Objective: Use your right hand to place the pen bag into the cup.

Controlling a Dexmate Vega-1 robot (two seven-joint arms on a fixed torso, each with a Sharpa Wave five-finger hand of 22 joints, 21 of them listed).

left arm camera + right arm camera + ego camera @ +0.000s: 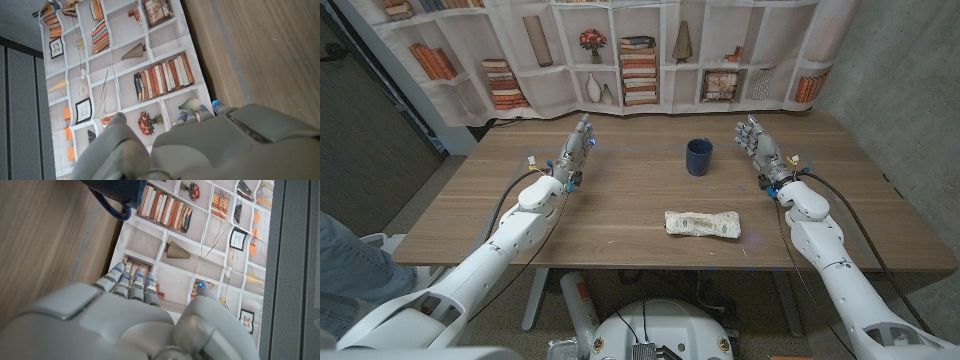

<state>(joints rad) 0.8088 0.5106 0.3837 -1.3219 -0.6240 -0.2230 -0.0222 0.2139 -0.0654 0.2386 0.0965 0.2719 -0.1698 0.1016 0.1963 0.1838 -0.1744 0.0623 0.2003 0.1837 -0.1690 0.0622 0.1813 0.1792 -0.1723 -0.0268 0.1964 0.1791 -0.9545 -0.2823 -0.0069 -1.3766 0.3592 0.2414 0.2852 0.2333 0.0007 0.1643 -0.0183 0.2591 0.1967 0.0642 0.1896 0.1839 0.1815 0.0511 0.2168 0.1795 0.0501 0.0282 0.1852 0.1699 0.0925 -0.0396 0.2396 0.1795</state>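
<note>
Right fingers (750,131): straight and a little apart, pointing away toward the backdrop, grasping nothing.
Left fingers (583,131): likewise extended and loose, nothing between them.
Right hand (758,148): raised over the far right part of the table (620,200), to the right of the cup and apart from it; the right wrist view shows its palm side with the cup's handle ahead of the fingertips.
Left hand (575,152): raised over the far left part of the table, well apart from cup and pen bag; its palm side faces the left wrist camera.
Pen bag (701,223): lies flat and lengthwise near the table's front edge, light-coloured with a pattern, touched by neither hand.
Cup (698,156): dark blue, upright, beyond the pen bag toward the backdrop; seen close in the right wrist view (112,192).
Backdrop (620,50): a printed bookshelf curtain hanging behind the table.
</note>
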